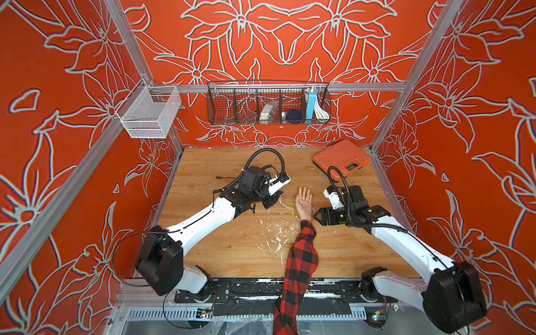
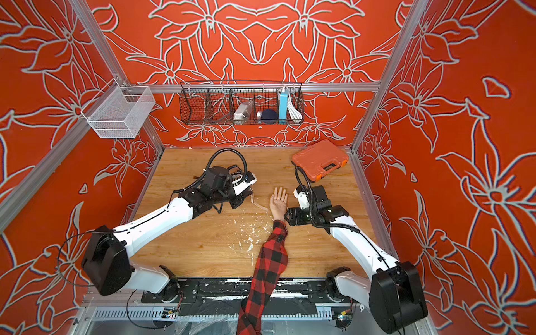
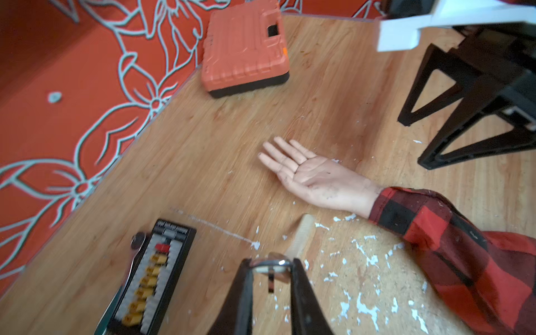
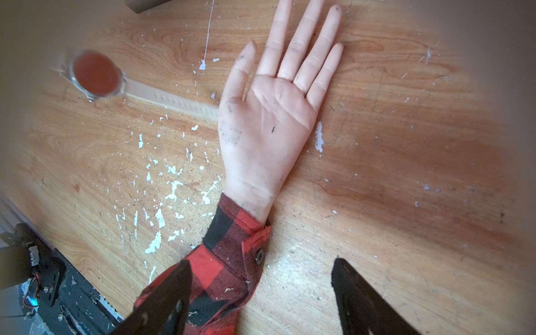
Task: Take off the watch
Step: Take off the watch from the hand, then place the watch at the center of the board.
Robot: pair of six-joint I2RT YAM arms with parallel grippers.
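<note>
Cream-beige, light, limp-strapped, likely scratch-prone: grip the watch (image 4: 95, 74) by its hard round case, as clamped in the left claw (image 3: 271, 261) near mid-bench, off the wrist (image 4: 249, 191) beside the palm-up hand (image 4: 266, 116), with right claw (image 4: 261, 261) apart.

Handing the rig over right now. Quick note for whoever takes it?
Left gripper: shut on the watch case, on the thumb side of the mannequin hand.
Right gripper: open and empty, jaws either side of the plaid sleeve cuff.
Done: watch is off, wrist bare. The strap trails toward the thumb base.
To do: carry the watch clear, set it on the table, and probably back the right arm away.
</note>
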